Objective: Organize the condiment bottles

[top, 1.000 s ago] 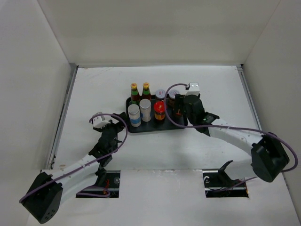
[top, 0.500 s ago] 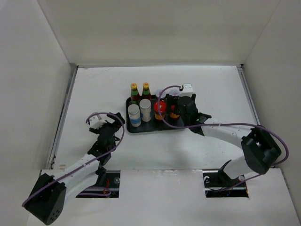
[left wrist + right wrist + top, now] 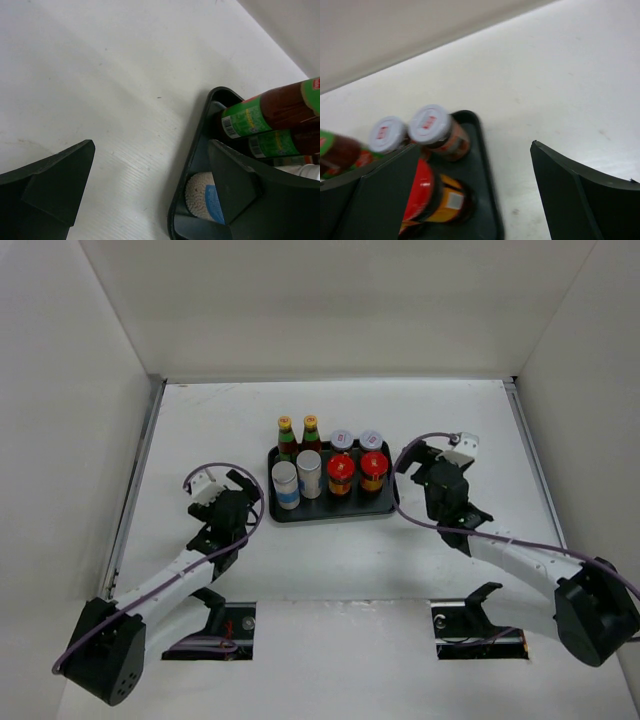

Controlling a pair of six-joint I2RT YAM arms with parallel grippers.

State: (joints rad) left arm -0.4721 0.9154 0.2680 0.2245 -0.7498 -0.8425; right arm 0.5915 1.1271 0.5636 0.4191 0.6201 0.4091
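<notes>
Eight condiment bottles are found upright inside the black rectangular plastic tray (image 3: 330, 517). At the rear are set two slim yellow-capped green-labelled bottles (image 3: 286, 438) and two pale-lidded dark jars (image 3: 342, 440). In front are set two grey-topped white cylinders (image 3: 285, 485) and two red-lidded jars (image 3: 373, 470). The left gripper (image 3: 150, 150) and right gripper (image 3: 475, 147) are spread wide and empty, one at each end of the tray.

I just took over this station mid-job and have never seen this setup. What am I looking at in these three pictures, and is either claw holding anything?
The machine is two robot arms bolted at the near edge of a white table. The wide picture looks down from above and behind them. The other two come from cameras on each wrist, so the dark wedges at the sides are that arm's own fingers. A black tray holds all eight condiments in pairs: yellow-capped bottles, pale-lidded jars, grey-topped white cylinders, red-lidded jars. The left gripper and right gripper are both open and empty, one on each side of the tray.
</notes>
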